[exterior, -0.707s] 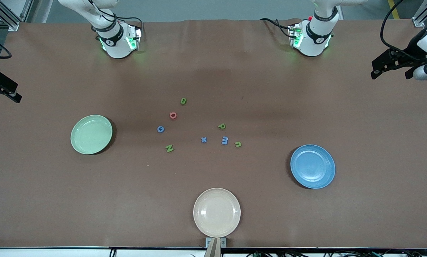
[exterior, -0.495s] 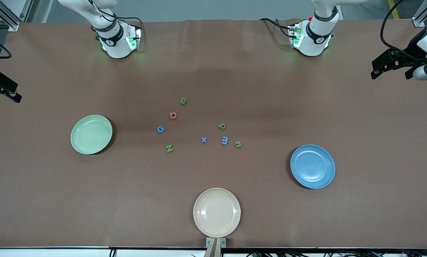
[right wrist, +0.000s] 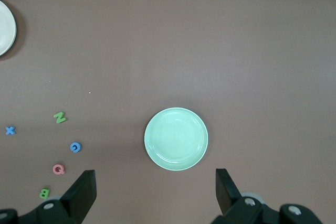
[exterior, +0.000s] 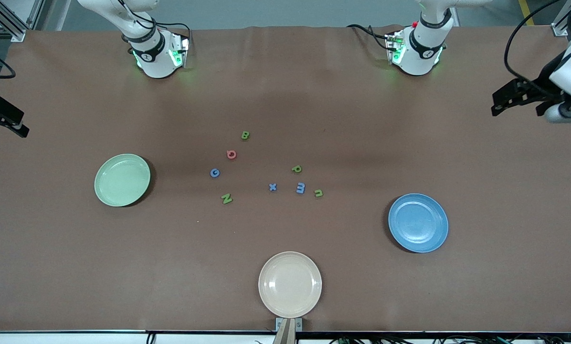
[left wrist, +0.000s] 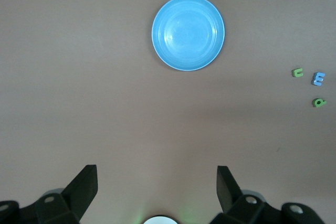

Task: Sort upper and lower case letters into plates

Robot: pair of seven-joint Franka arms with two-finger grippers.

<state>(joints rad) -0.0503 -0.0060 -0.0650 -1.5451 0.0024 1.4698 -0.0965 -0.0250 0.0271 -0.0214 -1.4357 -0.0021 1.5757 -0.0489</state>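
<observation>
At the middle of the table (exterior: 457,296) lie all eight letters, none yet in a plate, and both pincers hang high at the table's two ends, each well apart from them. The left pincer (left wrist: 157,182) stands wide and empty over the left arm's end, and the blue plate (left wrist: 188,32) lies between it and the small letters. From this pincer the green u (exterior: 318,193) comes first, the blue m (exterior: 300,188) just beside it, then the green p (exterior: 296,168) and the blue x (exterior: 272,187).

The right pincer (right wrist: 156,184) is likewise wide and holds nothing, over the right arm's end, with the mint green plate (right wrist: 176,138) close under its line toward the capitals. The blue G (exterior: 214,172) and green N (exterior: 227,198) lie nearest it, the red round letter (exterior: 231,154) and green B (exterior: 245,135) a little further on.

So the split looks natural: the lower case cluster falls to the left arm and the blue plate, the capitals to the right arm and the mint one. The cream plate (exterior: 290,284) sits apart from both. Each letter is tiny against the open jaws, so the descent will want careful centring.
</observation>
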